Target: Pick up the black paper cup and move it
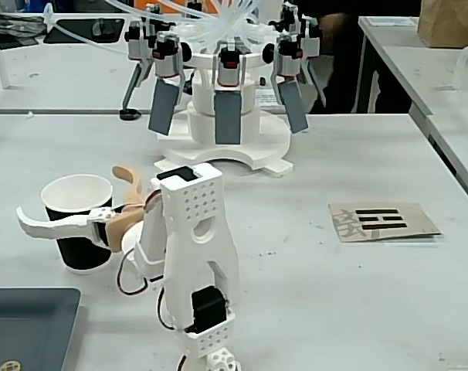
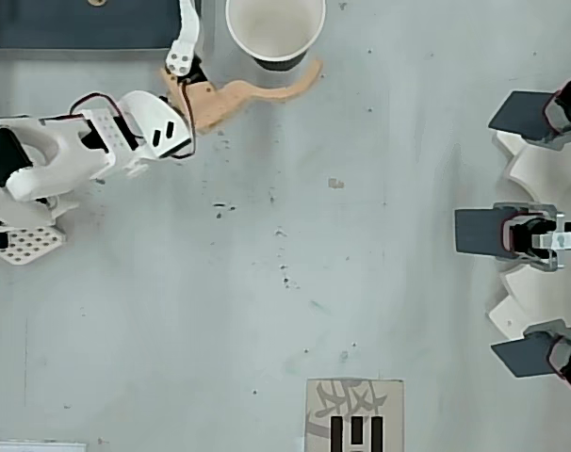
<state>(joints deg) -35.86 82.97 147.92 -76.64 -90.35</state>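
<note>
I see the black paper cup upright between my gripper's wide-spread fingers, the table bare beyond its tan finger.

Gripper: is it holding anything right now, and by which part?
Nothing is held. The gripper is open, its white and tan fingers spread on either side of the black paper cup, which stands on the table.

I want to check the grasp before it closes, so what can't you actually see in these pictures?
- Black paper cup: overhead view's top edge cuts its far rim.
- Gripper: white finger runs off that edge, tip unseen.
- Tan finger: fixed view, the arm hides its base; contact with the cup is unclear.
</note>
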